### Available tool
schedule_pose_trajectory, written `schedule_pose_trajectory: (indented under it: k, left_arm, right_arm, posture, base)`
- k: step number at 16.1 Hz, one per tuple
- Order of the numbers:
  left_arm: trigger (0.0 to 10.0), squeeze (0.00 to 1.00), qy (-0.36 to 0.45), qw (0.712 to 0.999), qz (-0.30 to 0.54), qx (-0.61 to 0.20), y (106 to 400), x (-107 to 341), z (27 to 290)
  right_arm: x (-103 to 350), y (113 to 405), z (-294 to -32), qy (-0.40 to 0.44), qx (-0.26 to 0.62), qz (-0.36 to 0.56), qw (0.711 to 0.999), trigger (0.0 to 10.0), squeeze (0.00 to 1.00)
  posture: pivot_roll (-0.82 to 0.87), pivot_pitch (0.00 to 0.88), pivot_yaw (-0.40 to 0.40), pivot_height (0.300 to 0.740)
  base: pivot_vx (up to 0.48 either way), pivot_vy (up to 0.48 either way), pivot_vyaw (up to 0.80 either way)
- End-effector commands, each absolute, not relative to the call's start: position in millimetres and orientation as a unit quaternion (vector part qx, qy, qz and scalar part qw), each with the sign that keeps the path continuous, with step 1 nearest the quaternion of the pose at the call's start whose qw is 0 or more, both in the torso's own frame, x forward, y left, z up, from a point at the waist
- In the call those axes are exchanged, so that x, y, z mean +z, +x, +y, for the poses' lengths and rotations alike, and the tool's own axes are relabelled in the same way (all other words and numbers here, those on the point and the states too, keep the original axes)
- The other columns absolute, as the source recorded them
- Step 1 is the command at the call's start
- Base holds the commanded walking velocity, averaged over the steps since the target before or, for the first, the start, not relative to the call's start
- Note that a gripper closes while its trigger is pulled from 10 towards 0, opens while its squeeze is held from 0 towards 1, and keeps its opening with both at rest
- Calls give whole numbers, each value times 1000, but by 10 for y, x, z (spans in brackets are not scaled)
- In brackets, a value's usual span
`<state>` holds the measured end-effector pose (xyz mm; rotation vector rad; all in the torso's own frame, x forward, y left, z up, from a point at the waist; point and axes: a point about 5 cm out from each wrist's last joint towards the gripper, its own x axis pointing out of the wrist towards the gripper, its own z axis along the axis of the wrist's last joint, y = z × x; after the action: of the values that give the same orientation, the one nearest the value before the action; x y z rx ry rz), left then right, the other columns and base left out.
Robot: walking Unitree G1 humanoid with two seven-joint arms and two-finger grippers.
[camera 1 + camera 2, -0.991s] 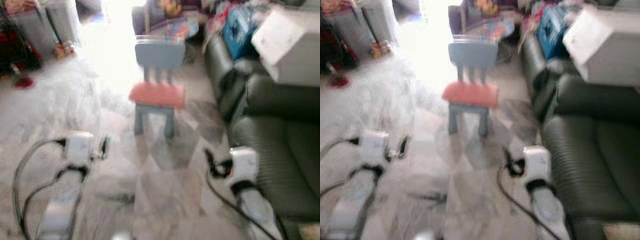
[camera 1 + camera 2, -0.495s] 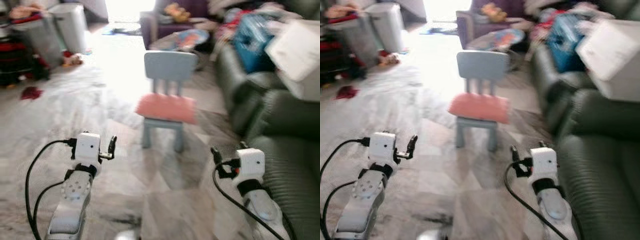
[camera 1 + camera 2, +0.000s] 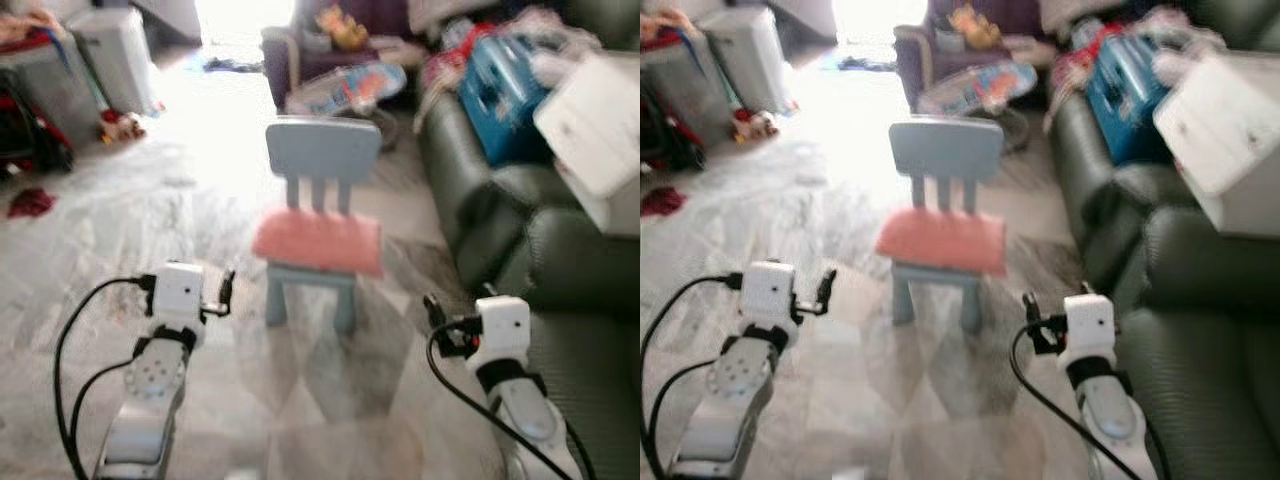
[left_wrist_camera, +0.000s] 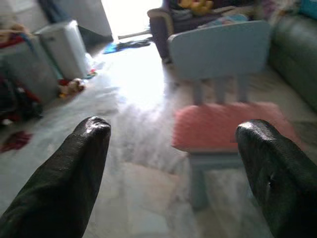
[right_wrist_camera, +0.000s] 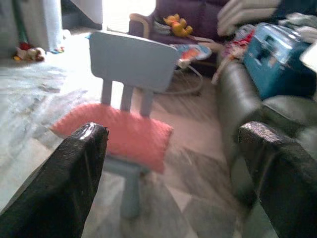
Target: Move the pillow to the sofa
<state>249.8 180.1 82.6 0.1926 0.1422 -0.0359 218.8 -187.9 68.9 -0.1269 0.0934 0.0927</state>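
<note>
The pink pillow [image 3: 318, 243] is lying sideways on the little blue chair [image 3: 320, 160], straight ahead. The left gripper [image 4: 173, 163] and right gripper [image 5: 173, 163] are both hanging open and empty. The right one is maybe nearer, beside the sofa [image 3: 560, 250].

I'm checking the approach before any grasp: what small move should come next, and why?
Probably a short step forward toward the blue chair. The pink pillow lies on its seat, ahead of both open grippers, left and right, and neither touches it. The sofa waits on the right.

camera shifted, chair [image 3: 318, 215] slightly nearer
</note>
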Motion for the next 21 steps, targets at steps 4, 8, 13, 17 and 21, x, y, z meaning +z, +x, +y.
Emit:
schedule_pose_trajectory:
  k: [4, 8, 13, 17, 21]
  left_arm:
    - [10000, 0, 102, 992, 76, 2, 2510, 839, 1879]
    - [10000, 0, 107, 992, 71, 1, 2517, 849, 1871]
    - [10000, 0, 103, 991, 80, 13, 2529, 837, 1887]
    - [10000, 0, 120, 990, 69, 6, 2539, 858, 1866]
    - [10000, 0, 116, 991, 73, 3, 2545, 853, 1831]
  right_arm:
    - [719, 2207, -1830, -57, 53, 40, 996, 10000, 0]
    - [718, 2216, -1831, -59, 54, 40, 996, 10000, 0]
    - [714, 2240, -1824, -59, 56, 40, 996, 10000, 0]
    - [716, 2257, -1821, -60, 57, 38, 996, 10000, 0]
    - [714, 2272, -1818, -62, 60, 38, 996, 10000, 0]
  posture:
    - [16, 3, -3, 740]
    - [17, 2, -4, 740]
    - [22, 0, -7, 740]
    - [24, 0, -8, 740]
    - [25, 0, -11, 740]
  base:
    - [437, 75, 0]
    - [371, 305, 0]
    - [346, 332, 0]
    - [395, 177, 0]
    - [404, -202, 0]
